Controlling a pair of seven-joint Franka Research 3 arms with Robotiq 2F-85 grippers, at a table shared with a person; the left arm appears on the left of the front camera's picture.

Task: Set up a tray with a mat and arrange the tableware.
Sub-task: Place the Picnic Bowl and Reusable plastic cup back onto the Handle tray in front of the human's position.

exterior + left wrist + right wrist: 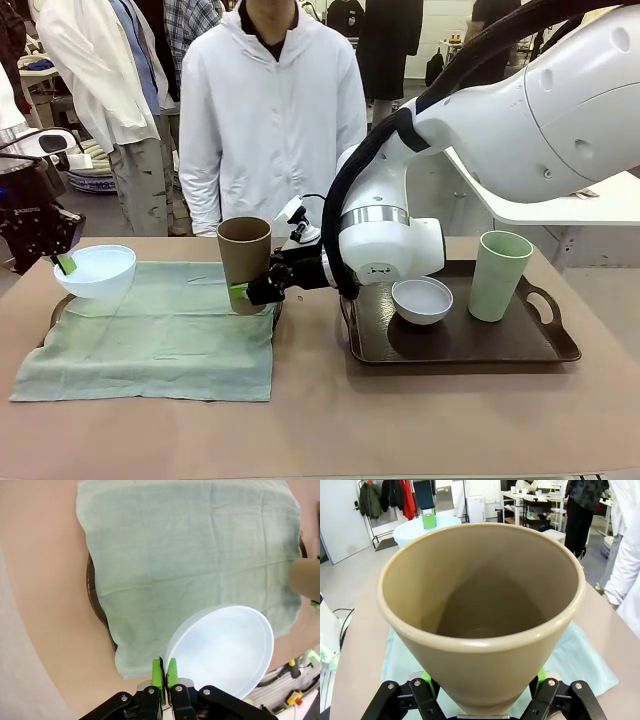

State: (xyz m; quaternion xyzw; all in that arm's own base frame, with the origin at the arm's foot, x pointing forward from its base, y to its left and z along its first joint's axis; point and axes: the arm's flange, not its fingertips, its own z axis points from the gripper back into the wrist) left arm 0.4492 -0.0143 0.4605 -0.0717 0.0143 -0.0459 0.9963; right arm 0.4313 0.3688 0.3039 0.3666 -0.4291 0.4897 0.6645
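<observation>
The pale green mat [160,325] lies over a dark tray [56,312] on the table's left side. My left gripper [63,262] is shut on the rim of the light blue bowl [96,270], holding it above the mat's far left corner. In the left wrist view its green pads [159,674] pinch the bowl [225,650] over the mat [190,550]. My right gripper [245,292] is shut on the brown tumbler [245,258], upright over the mat's far right corner. That tumbler [480,615] sits between the right gripper's [482,700] jaws.
A second dark tray [545,345] on the right holds a pale grey-white bowl [422,300] and a pale green tumbler [497,275]. A person in a white coat [270,110] stands at the far side. The right arm's forearm [385,235] spans the table's middle.
</observation>
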